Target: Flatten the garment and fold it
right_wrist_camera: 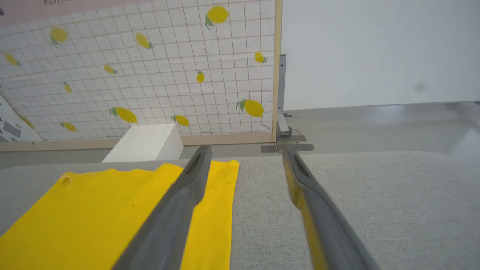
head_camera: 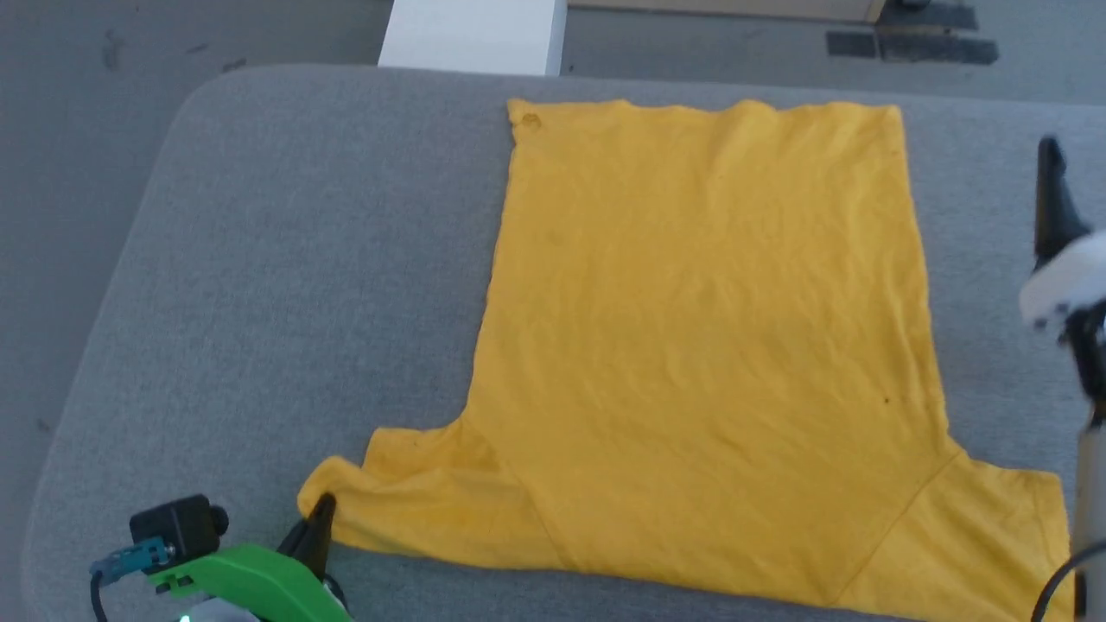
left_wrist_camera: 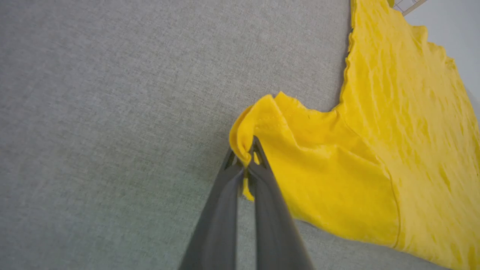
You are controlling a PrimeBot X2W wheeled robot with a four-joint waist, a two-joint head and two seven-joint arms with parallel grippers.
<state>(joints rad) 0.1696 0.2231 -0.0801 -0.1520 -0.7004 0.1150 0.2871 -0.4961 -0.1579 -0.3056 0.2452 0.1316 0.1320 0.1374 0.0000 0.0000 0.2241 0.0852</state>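
Grey cloth tabletop [head_camera: 259, 259] is bearing mustard-yellow cotton T-shirt [head_camera: 708, 345]; left gripper [left_wrist_camera: 245, 153] is pinching sleeve [left_wrist_camera: 300, 150], right gripper [right_wrist_camera: 243, 153] gaping, so a one-sided pull is likely skewing it.

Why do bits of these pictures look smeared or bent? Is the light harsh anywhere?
Head view: the right gripper is smeared at the edge; the garment sits in soft, even light, no hard shadows. Left wrist view: fingers of the left gripper look soft near the lens. Right wrist view: grid lines on the lemon-print panel bow, lens distortion.
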